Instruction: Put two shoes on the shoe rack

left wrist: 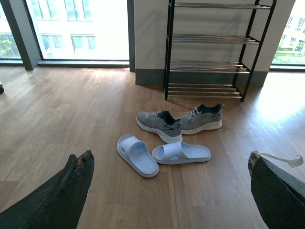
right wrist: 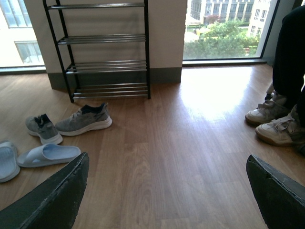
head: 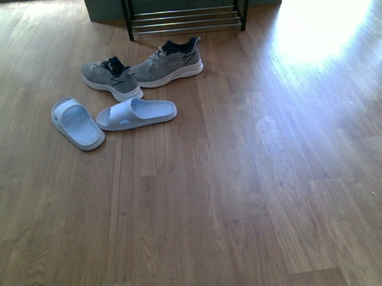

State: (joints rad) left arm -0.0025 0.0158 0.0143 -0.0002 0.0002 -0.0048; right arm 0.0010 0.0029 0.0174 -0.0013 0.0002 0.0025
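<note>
- Just in front of the shoe rack (head: 185, 19), off all of its tiers and side by side: two shoes (head: 168, 63).
- Dark zigzag mark on each side panel; any lettering too small to read.
- Nearer shoe (head: 111, 78): long axis slanted, toe out to the left of the front view, heel back toward the camera and to the right.
- Farther shoe (head: 173, 61): long axis roughly along the rack's front, toe leftward at the nearer shoe's heel, contact hard to tell; heel to the right.
- Both upright on thick white soles, with grey knit uppers, laces done up, dark navy lining at the collar.
- Shoe rack: black frame, tiers of thin shiny bars, backed against a wall between windows.
- Pale slides (head: 136, 112) just beside the nearer shoe, on the camera's side of it, set in a loose V.
- Wide-spread left jaws, nothing between them; wide-spread right jaws, likewise holding nothing; each well apart from the shoes.
- At the edge of the right wrist view, someone's white trainers (right wrist: 274, 119), well apart from the rack.
</note>
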